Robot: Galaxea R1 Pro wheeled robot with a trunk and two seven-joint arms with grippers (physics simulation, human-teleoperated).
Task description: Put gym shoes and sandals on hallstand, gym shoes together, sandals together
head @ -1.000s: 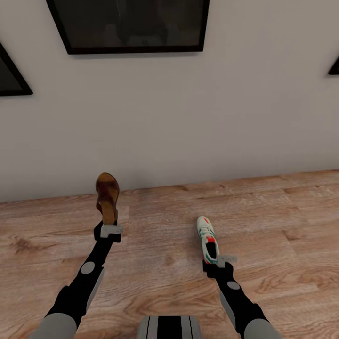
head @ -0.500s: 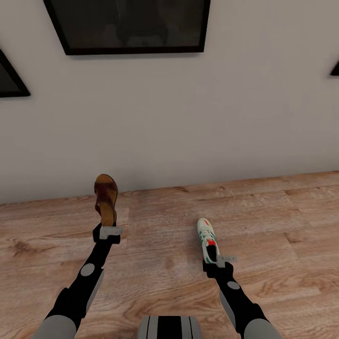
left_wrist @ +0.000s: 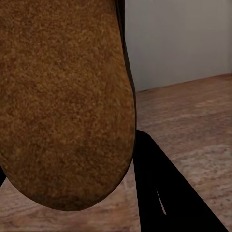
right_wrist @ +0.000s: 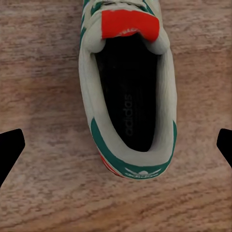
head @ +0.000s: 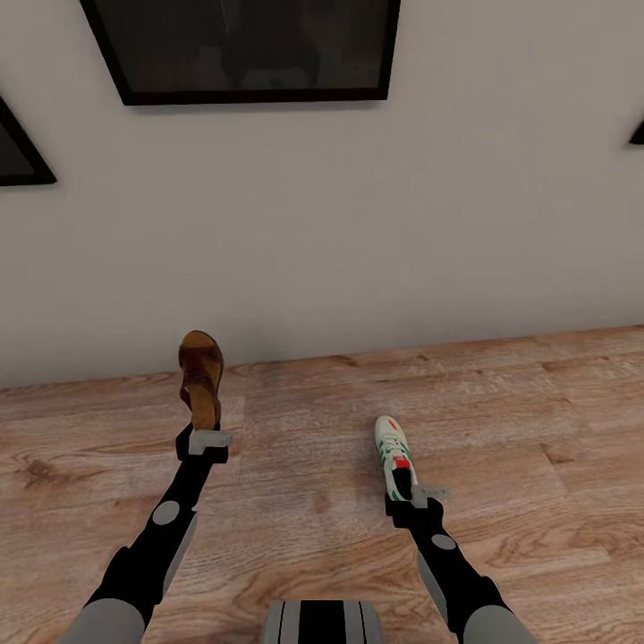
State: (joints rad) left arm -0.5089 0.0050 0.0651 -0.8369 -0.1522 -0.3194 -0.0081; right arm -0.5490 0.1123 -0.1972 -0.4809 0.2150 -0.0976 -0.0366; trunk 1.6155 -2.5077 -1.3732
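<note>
The left gripper, at lower left of the head view, was clamped on the heel end of one sandal, which stood nearly upright above it, toe toward the wall; in the left wrist view its brown sole loomed close. The right gripper, at lower right, was open over the heel of one gym shoe still on the floor. In the right wrist view the fingertips sat wide at the frame's edges with the shoe's opening between them, so they were not yet pinching it.

The step in hand seemed to be picking up the gym shoe with the right gripper. Doing it well would call for keeping both wrists steady as the right gripper closed, the sandal kept from swinging and the shoe lifted clear of the boards.

The corridor floor was light brown plank with knots and grain, meeting a plain pale wall. A dark framed picture hung at the top, with corners of others at the left and right edges.
</note>
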